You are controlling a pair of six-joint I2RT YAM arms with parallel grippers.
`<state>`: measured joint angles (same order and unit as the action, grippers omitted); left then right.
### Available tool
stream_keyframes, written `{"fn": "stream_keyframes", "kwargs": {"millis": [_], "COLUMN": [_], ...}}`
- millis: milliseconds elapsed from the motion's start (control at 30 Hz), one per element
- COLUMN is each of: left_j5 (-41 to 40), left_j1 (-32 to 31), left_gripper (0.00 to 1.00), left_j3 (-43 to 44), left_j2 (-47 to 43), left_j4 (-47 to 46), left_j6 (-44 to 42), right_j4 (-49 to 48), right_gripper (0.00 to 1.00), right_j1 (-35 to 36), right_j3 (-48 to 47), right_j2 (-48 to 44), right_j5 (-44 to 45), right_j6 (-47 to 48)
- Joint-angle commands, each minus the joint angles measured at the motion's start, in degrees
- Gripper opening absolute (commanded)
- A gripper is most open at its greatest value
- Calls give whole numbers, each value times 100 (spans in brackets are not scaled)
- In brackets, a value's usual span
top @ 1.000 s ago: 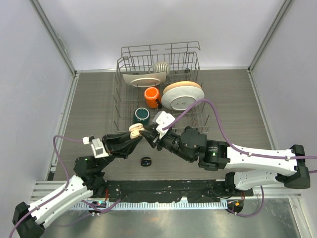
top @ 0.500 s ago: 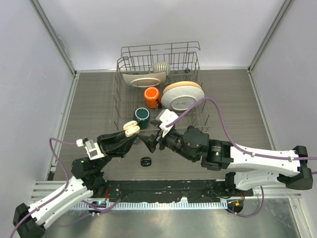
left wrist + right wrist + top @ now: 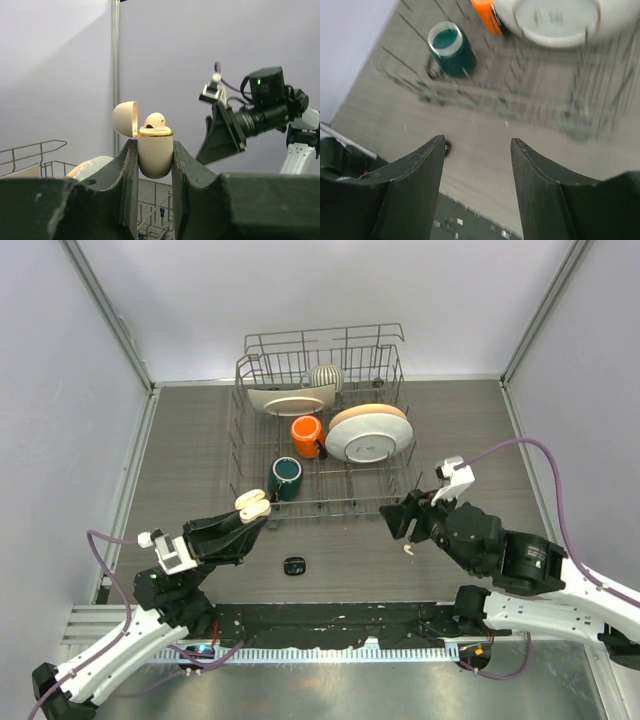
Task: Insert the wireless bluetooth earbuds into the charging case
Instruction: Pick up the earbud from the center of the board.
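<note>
The wood-grain surface [image 3: 180, 440] carries a wire dish rack [image 3: 320, 340] at its far side. The two arms reach in from the near edge, the left one low on the left and the right one well apart from it on the right.

In the rack, a large white bowl [image 3: 368, 432] leans on its side at the right and a white plate [image 3: 292, 400] stands at the back left, with a ribbed pale cup [image 3: 325, 375] just behind it. An orange mug [image 3: 306, 433] sits beside the bowl, and a dark green mug [image 3: 286, 475] stands near the rack's front edge.

The left fingers [image 3: 127, 170] are clamped on the cream charging case [image 3: 156, 157], held upright above the surface in front of the rack. Its lid [image 3: 125, 118] is swung open to one side. The right fingers [image 3: 420, 170] stand apart with nothing between them, over bare surface.

A small black case-like object [image 3: 294, 566] lies on the surface between the arms. One cream-white earbud [image 3: 155, 120] sits in the open case, its top showing above the gold rim. A tiny cream piece [image 3: 408, 551], too small to identify, shows just below the right fingers.
</note>
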<state>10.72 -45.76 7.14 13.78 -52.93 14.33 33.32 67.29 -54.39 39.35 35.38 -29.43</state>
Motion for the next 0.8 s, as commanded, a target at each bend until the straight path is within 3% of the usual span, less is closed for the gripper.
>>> {"fn": "stream_keyframes", "kwargs": {"millis": [0, 133, 367, 533, 767], "left_j5": [18, 97, 97, 132, 185], "left_j1": [6, 14, 6, 5, 5], "left_gripper": [0, 0, 0, 0, 0], "left_j3": [16, 68, 60, 77, 77], "left_j2": [-235, -332, -402, -341, -271], "left_j4": [239, 441, 476, 459, 406], "left_j6": [-123, -132, -106, -88, -27], "right_j4": [1660, 1800, 1757, 575, 79], "right_gripper": [60, 63, 68, 65, 61], "right_j1": [13, 13, 13, -180, -971], "right_j3": [841, 1711, 2319, 2951, 3250], "right_j2": [-217, -437, -104, 73, -86], "right_j5": [-408, -365, 618, 700, 506], "right_j6": [-2310, -3469, -4272, -3888, -3447]}}
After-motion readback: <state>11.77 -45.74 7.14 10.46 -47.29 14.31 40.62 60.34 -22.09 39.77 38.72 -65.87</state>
